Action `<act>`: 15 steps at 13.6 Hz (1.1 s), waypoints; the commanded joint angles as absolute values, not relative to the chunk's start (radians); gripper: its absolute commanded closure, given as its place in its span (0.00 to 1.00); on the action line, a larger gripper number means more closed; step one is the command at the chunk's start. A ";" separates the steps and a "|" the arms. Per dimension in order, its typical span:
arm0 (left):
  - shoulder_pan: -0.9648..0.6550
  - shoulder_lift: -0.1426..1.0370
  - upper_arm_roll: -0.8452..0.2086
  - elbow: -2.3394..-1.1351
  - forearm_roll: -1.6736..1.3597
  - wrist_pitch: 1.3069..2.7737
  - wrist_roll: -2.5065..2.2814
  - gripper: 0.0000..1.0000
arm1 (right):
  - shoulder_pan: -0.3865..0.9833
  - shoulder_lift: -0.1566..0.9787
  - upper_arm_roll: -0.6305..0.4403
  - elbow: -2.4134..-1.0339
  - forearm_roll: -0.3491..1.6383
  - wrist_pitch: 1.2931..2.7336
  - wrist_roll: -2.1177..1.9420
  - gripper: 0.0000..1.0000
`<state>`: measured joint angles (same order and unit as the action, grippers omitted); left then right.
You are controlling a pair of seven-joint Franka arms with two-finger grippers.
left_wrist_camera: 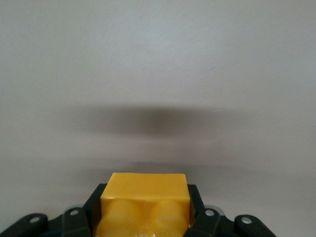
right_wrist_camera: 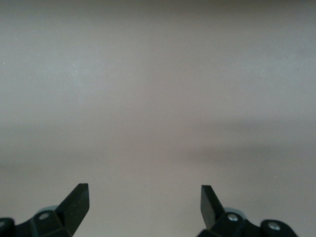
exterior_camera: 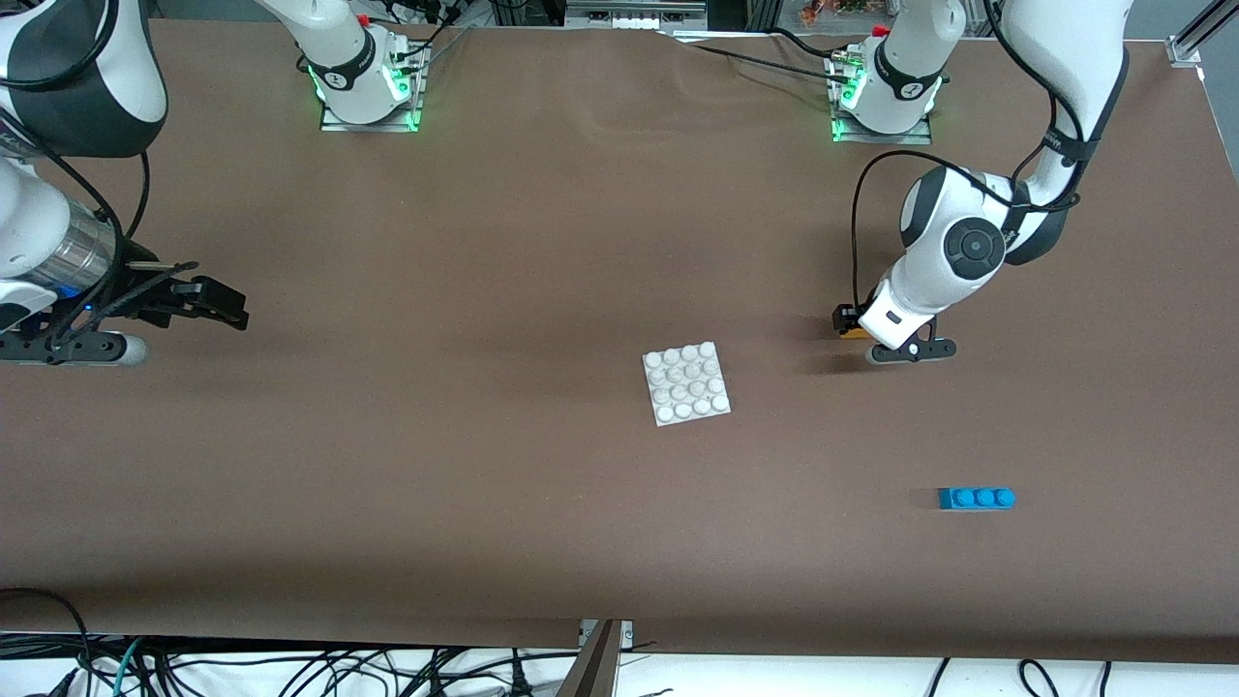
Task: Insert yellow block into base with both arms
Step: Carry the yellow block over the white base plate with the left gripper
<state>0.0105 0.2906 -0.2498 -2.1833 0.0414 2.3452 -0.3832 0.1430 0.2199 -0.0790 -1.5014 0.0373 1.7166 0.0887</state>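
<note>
The yellow block (exterior_camera: 855,333) sits between the fingers of my left gripper (exterior_camera: 852,325), low at the table toward the left arm's end. In the left wrist view the yellow block (left_wrist_camera: 144,202) fills the gap, and the black fingers (left_wrist_camera: 197,210) of the left gripper (left_wrist_camera: 144,217) press on both its sides. The white studded base (exterior_camera: 686,383) lies flat mid-table, apart from the block and a little nearer the front camera. My right gripper (exterior_camera: 215,302) waits open and empty at the right arm's end; the right wrist view shows the right gripper (right_wrist_camera: 144,202) over bare table.
A blue three-stud brick (exterior_camera: 976,498) lies on the brown table (exterior_camera: 484,290), nearer the front camera than the left gripper. The arm bases stand along the table's edge farthest from the front camera. Cables hang below the table's front edge.
</note>
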 commanded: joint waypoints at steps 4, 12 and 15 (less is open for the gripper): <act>-0.070 0.366 -0.302 -1.821 0.055 2.082 -0.503 0.88 | 0.137 0.213 -0.078 -1.491 0.034 1.697 0.072 0.00; -0.400 0.730 -0.204 -1.385 0.066 2.079 -0.790 0.87 | 0.138 0.213 -0.078 -1.491 0.032 1.667 0.069 0.00; -0.474 0.781 -0.138 -1.370 0.064 2.091 -0.784 0.87 | 0.138 0.213 -0.080 -1.491 0.032 1.660 0.057 0.00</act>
